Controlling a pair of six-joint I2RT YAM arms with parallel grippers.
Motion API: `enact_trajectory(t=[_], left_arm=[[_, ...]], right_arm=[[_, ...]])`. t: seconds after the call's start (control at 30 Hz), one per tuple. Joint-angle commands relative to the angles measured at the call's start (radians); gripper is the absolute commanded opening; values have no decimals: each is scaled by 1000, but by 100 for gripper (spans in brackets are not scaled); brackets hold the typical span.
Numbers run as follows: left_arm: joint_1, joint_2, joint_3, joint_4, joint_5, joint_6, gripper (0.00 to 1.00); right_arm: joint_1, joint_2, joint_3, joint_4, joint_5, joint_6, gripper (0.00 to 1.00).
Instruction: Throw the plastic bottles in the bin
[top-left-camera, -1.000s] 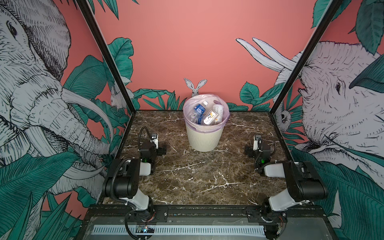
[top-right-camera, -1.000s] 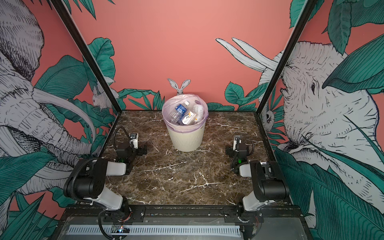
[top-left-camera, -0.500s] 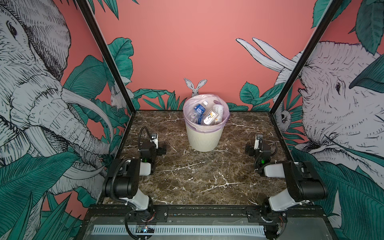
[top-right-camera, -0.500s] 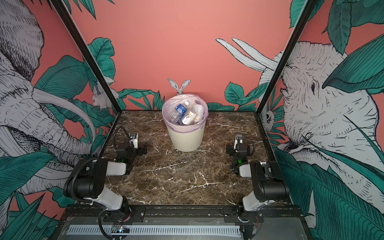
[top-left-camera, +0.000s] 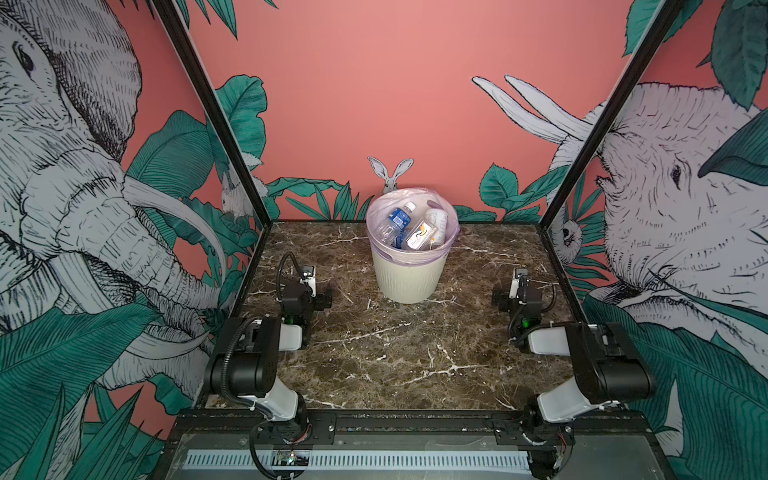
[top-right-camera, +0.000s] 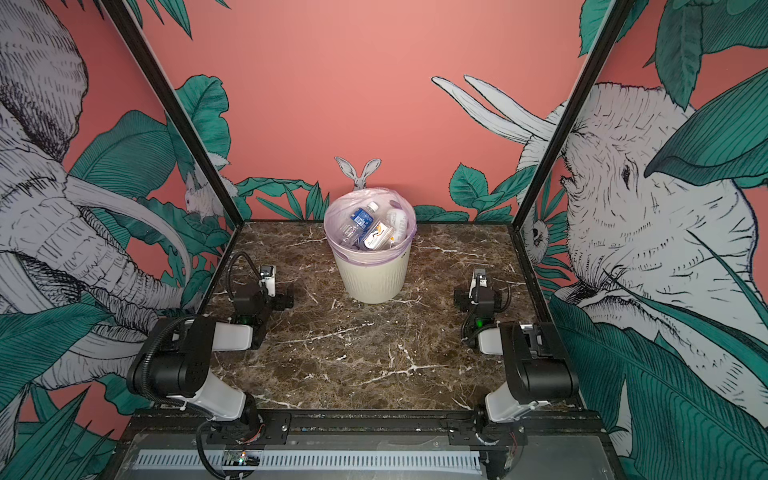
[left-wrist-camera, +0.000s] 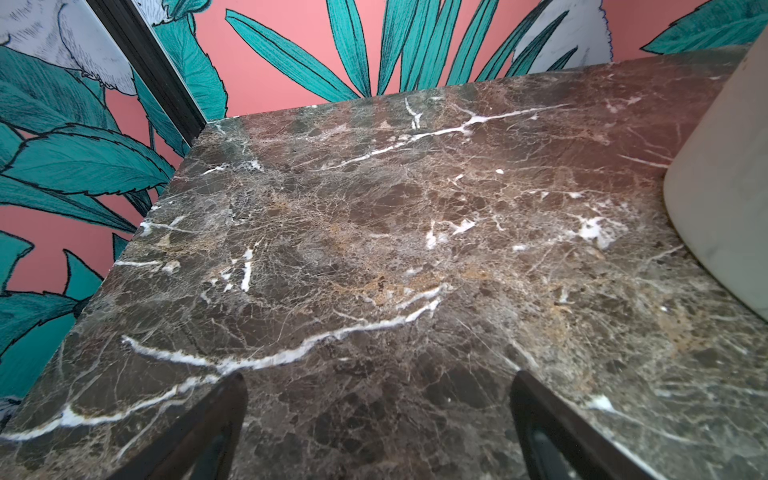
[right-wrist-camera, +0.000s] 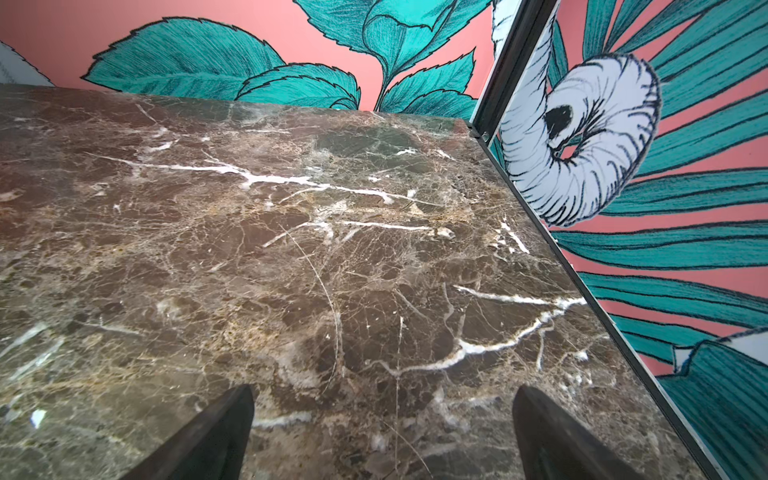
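Evidently the closing stage.

Top views: one cream ribbed bin (top-left-camera: 409, 278), lined with a lilac bag (top-left-camera: 454, 227), stands at the back centre of the marble tabletop (top-left-camera: 395, 353). The plastic bottles (top-left-camera: 415, 232) lie inside it, piled to just under the rim. You can count three for certain: a blue-labelled bottle (top-left-camera: 400, 217) with a white cap, a white-and-yellow-labelled bottle (top-left-camera: 420, 237) and a pale white bottle (top-left-camera: 439, 220). Clear plastic beside them hints at more, but the number is not legible. No bottle lies on the marble in either top view. Two arms sit folded low, the left arm (top-left-camera: 249, 361) and the right arm (top-left-camera: 602, 365), each well apart from the bin.

Left wrist view: the left gripper (left-wrist-camera: 376, 382) has its jaws spread wide over bare marble with nothing between them, and the bin's wall is nearby.

Right wrist view: the right gripper (right-wrist-camera: 382, 392) is likewise agape and empty.

Judgement: the throwing looks complete. Your next move calls for no grasp — only a check that nothing hides behind the bin.
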Motion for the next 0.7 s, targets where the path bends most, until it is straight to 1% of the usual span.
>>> enact_trajectory(t=[0.0,0.67], left_arm=[[-6,-15,13,-3,-9,6,99],[-5,-17,13,-12,-9,5,100]], right_arm=[[-4,2,-7,57,12,4,99],[-5,2,-6,57,13,5,99]])
